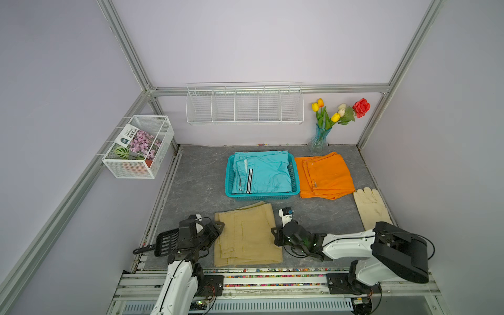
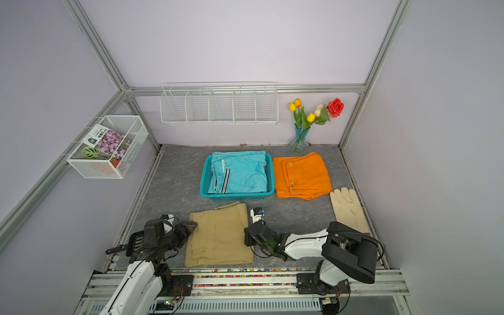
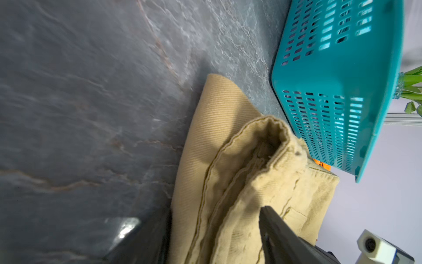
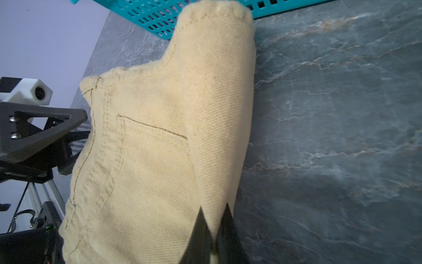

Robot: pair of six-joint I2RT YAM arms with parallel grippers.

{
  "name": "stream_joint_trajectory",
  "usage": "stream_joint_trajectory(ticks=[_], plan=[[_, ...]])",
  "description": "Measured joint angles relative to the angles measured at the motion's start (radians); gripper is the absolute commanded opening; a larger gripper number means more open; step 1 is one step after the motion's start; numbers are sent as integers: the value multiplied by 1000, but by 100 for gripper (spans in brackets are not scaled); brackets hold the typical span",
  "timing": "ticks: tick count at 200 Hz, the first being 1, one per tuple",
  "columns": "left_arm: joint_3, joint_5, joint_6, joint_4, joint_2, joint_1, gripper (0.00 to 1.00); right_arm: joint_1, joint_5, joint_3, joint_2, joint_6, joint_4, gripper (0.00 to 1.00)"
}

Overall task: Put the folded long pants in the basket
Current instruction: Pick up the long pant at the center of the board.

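Folded tan pants (image 1: 246,234) (image 2: 219,234) lie flat at the front of the table. My left gripper (image 1: 218,227) (image 3: 215,212) is open at their left edge, one finger under and one over the stacked layers (image 3: 239,171). Opposite it, my right gripper (image 1: 274,231) (image 4: 214,205) is shut on a fold of their right edge (image 4: 159,137). Just behind stands the teal basket (image 1: 261,195) (image 2: 237,195) (image 3: 331,80), with folded turquoise pants (image 1: 267,171) (image 2: 242,171) with a black-and-white stripe lying in it. Folded orange pants (image 1: 324,174) (image 2: 302,174) lie right of the basket.
A cream glove (image 1: 371,207) lies at the right edge, near the right arm. A glass vase of flowers (image 1: 320,139) stands in the back right corner. White wire baskets hang on the back wall (image 1: 245,106) and the left wall (image 1: 139,147).
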Motion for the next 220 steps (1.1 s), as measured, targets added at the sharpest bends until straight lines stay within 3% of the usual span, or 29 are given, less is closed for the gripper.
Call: stream_joint_trajectory(ticks=[16,49,90,145,220], plan=[[-4,15,3,24,24,0,51,0,0,6,13,0,0,0],[-10,35,8,56,118,-1,0,0,-1,14,35,0,0,0],[63,37,22,-24,138,-1,0,0,-3,23,36,-8,-8,0],[184,69,-16,-176,-7,-18,0,52,12,98,-61,-66,-137,0],[542,91,-39,-427,-82,-37,0,95,64,232,-322,-192,-375,0]])
